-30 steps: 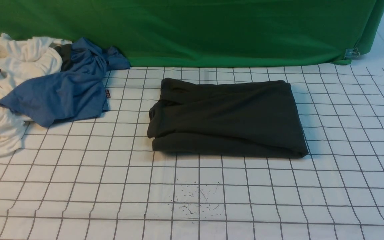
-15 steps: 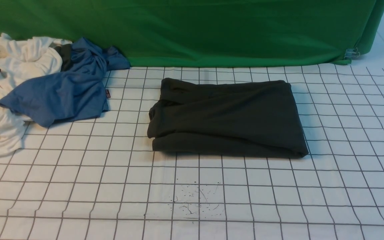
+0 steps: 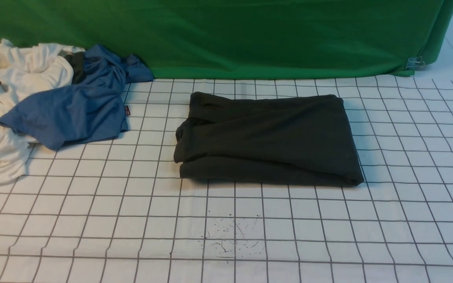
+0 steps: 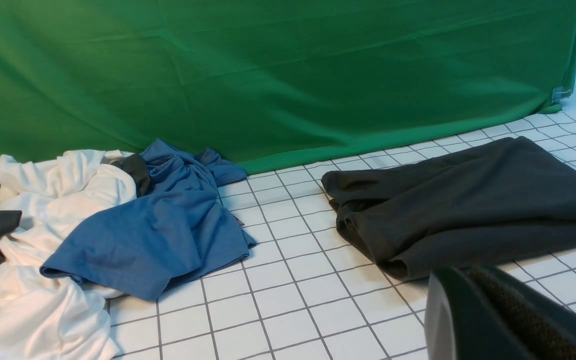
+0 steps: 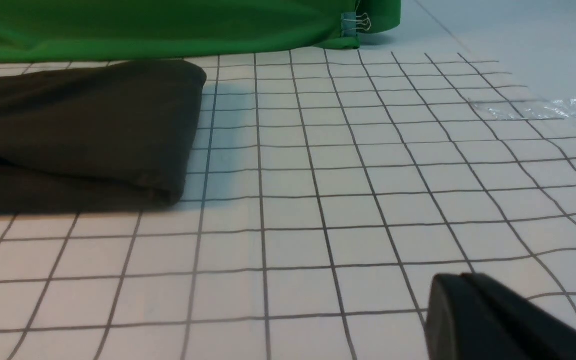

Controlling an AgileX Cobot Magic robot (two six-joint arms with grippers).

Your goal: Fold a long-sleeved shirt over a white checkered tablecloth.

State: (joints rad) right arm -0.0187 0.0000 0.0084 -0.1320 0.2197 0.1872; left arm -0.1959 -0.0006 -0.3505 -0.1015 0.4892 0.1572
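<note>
On the white checkered tablecloth (image 3: 92, 220), centre and toward the back, I list the long-sleeved shirt (image 3: 267, 137): dark charcoal, folded into a compact rectangle, layered edges stacked at its left end, no print or label showing. It lies flat and untouched — to my eye the fold is done, which would explain why neither arm reaches over it. Left gripper (image 4: 510, 315): seen only in its wrist view, pads pressed together on nothing, parked short of the shirt's near left corner. Right gripper (image 5: 493, 322): likewise closed and empty, raised over bare cloth well to the shirt's right. Far left — blue garment (image 3: 73, 106) and white garments (image 3: 22, 74), heaped aside. Behind, green backdrop cloth (image 3: 250, 35).
</note>
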